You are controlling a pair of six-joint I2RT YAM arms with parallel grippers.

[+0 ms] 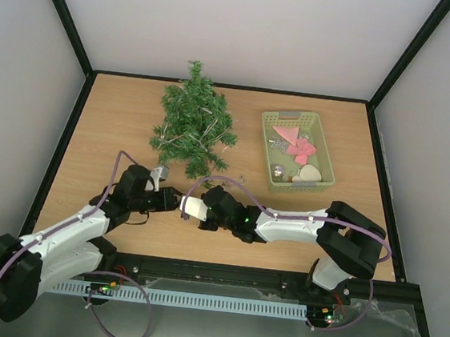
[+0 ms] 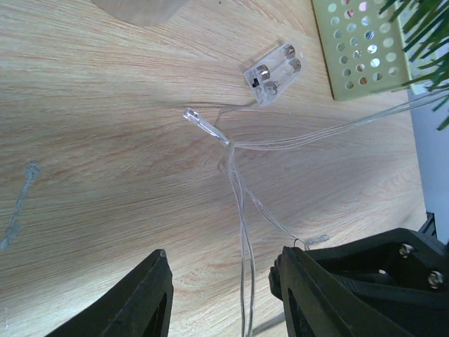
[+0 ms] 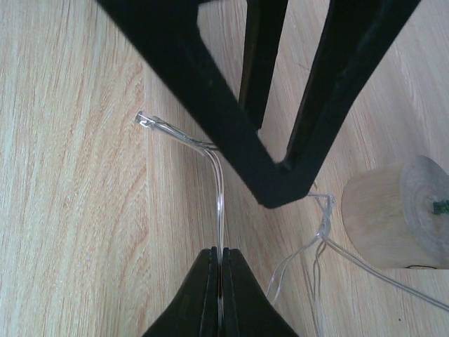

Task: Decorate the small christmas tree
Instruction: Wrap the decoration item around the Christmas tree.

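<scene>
Count: we see 1 tree (image 1: 193,129), 1 green basket (image 1: 328,157), 1 light wire (image 3: 219,189), 1 clear battery box (image 2: 273,74), 2 arms.
Tree: lying flat, far centre-left of surface (image 1: 109,124), wood base (image 3: 393,217) toward arms, wire strands across branches.
Around: basket right of tree, apart from it, w/ pink & white ornaments (image 1: 300,150).
Left claw (image 2: 221,288): approx half open, low over surface, wire runs btwn fingers, unpinched.
Right claw (image 3: 222,263): fully closed, pinching wire.
Arms: both reach inward, claws nearly meeting in front of tree.
</scene>
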